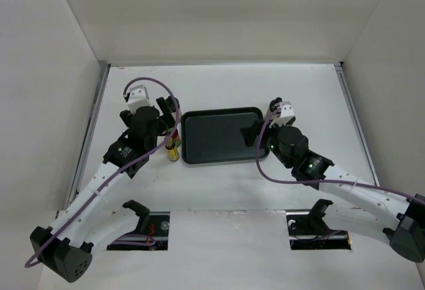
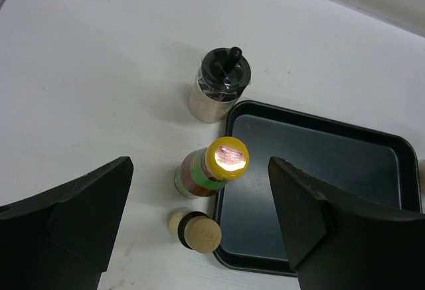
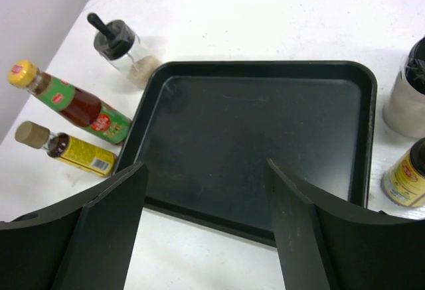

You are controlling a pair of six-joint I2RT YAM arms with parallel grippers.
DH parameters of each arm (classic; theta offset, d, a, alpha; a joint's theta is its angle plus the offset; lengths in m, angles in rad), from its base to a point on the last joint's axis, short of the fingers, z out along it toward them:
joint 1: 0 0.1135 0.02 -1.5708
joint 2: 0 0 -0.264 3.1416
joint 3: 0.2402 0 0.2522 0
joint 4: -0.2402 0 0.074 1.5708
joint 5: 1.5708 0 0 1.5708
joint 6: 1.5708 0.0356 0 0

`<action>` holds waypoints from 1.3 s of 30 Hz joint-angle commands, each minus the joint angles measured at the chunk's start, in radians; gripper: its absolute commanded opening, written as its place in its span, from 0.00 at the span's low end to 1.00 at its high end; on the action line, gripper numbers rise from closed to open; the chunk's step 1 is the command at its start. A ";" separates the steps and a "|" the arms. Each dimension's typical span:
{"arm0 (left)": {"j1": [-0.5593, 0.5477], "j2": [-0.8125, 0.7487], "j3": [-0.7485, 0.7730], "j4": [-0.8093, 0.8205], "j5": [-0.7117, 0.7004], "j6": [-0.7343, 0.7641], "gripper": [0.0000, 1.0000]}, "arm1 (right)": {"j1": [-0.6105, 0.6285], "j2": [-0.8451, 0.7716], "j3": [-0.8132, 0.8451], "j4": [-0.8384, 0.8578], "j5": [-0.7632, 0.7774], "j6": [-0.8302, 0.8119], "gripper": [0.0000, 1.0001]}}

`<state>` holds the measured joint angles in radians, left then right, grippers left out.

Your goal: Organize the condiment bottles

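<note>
Just off the left edge of the black tray [image 1: 219,134], three condiment bottles [image 1: 172,149] stand on the white tabletop [image 1: 219,84]. They are a tall bottle [image 2: 228,158] with a red-green label and yellow cap, a small bottle [image 3: 73,149] with a yellow label and tan stopper, and a clear, black-lidded jar [image 2: 216,87] holding pale powder. Past the tray's right edge stand a second jar [image 3: 406,101] and a yellow-labelled bottle [image 3: 406,177]. The left gripper [image 2: 199,167] hangs wide apart over the tall bottle, holding nothing. The right gripper [image 3: 206,167] gapes empty above the smooth, round-cornered tray.
</note>
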<state>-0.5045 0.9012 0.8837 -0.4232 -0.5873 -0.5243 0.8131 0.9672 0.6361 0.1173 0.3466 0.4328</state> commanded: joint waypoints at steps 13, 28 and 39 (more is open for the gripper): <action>-0.024 0.031 0.035 0.064 0.061 0.075 0.60 | -0.004 0.033 0.030 0.044 -0.009 -0.014 0.26; -0.058 0.180 0.038 0.084 -0.025 0.089 0.66 | -0.006 0.054 0.002 0.087 -0.034 -0.014 0.75; -0.038 0.258 0.027 0.181 -0.035 0.093 0.42 | -0.006 0.068 -0.007 0.101 -0.034 -0.014 0.75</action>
<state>-0.5514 1.1545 0.8932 -0.3065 -0.6064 -0.4400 0.8112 1.0275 0.6380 0.1455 0.3225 0.4187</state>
